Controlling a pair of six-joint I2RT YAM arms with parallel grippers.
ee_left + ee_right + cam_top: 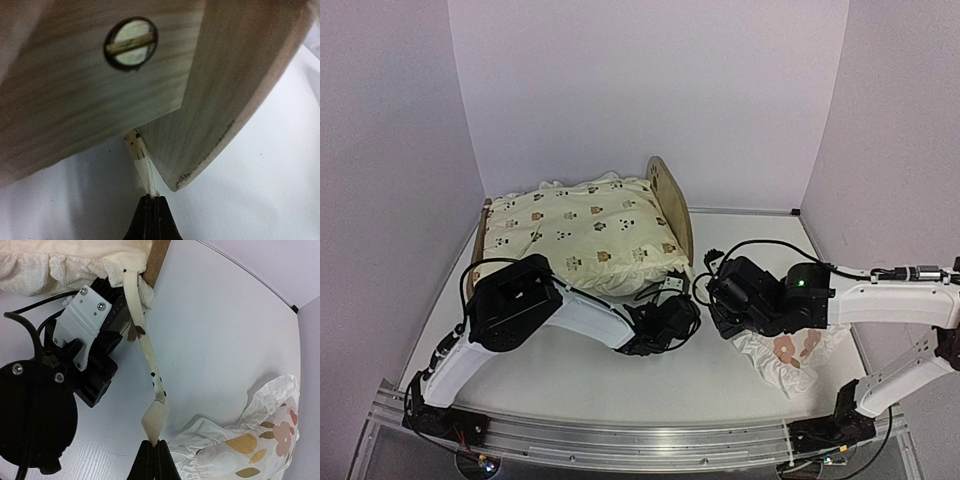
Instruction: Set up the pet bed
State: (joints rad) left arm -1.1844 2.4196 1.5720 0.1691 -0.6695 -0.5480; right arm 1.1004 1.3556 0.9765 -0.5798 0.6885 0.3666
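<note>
Pet bed (pixel 672 203): light wood, cushion (pixel 580 230) inside; left gripper (pixel 152 198), right gripper (pixel 153 443) each clamp tie string (pixel 146 342).

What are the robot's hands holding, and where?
Both pinch cream tie strings of the cushion: the left gripper holds one below a wooden corner of the pet bed, the right gripper holds one by its loose end.

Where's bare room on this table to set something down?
Bare white table in front between the arm bases, and behind the right arm beside the light-wood bed headboard. Crowded where left gripper and right gripper pinch cream tie strings.
</note>
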